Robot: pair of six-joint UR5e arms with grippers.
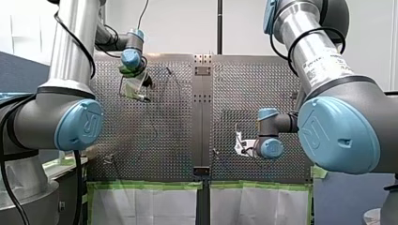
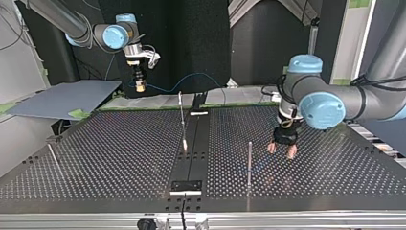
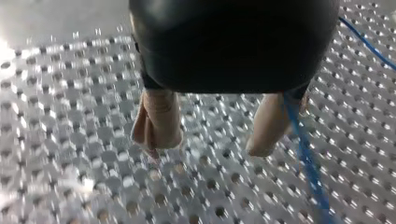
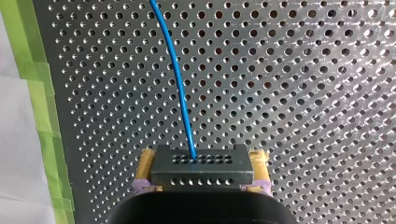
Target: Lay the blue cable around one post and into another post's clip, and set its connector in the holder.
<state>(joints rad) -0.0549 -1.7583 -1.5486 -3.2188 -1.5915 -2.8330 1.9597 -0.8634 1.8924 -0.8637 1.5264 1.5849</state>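
My right gripper (image 4: 203,161) is shut on a black connector (image 4: 201,173) between its yellow pads. The blue cable (image 4: 180,79) leaves the connector and runs ahead over the perforated table. At the top view's far left this gripper (image 2: 139,86) hangs above the table's far edge, and the cable (image 2: 165,90) trails to the right behind a tilted post (image 2: 182,120). My left gripper (image 2: 282,149) stands open just above the table, right of an upright post (image 2: 249,163). Its beige pads (image 3: 159,121) hold nothing, and the cable (image 3: 306,154) passes beside one finger.
A black holder block (image 2: 186,186) sits on the centre strip near the top view's front edge. A thin pin (image 2: 53,155) leans at the left. A grey sheet (image 2: 62,98) lies beyond the table's far left corner. Green tape (image 4: 39,107) lines the table edge.
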